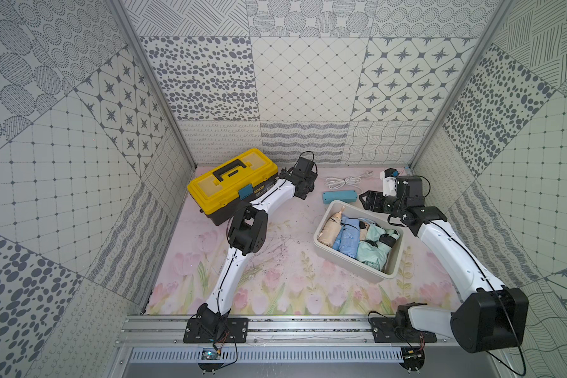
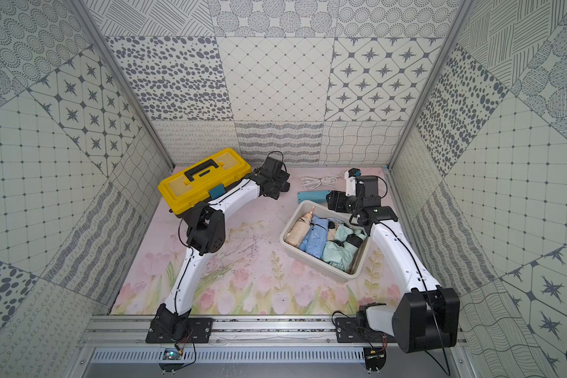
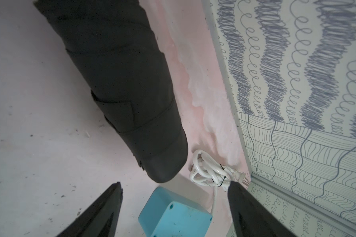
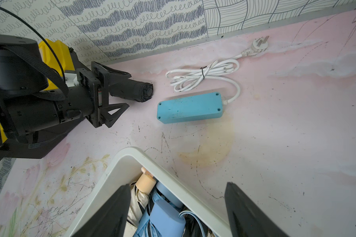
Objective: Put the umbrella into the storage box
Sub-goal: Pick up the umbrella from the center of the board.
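Note:
A black folded umbrella (image 3: 121,82) lies on the table at the back, beside the toolbox. In the right wrist view its round end (image 4: 144,91) sticks out between the two fingers of my left gripper (image 4: 129,90), which stands open around it without clamping. The white storage box (image 1: 347,263) sits right of centre and holds a beige umbrella (image 1: 333,229), a blue one (image 1: 347,239) and a mint-green one (image 1: 372,248). My right gripper (image 4: 178,184) hovers open and empty over the box's far corner (image 4: 132,152).
A yellow-lidded black toolbox (image 1: 233,180) stands at the back left, right beside my left forearm. A blue power strip (image 1: 339,197) with its coiled white cord (image 1: 342,181) lies between the two grippers, behind the box. The enclosure walls stand close at the back and both sides.

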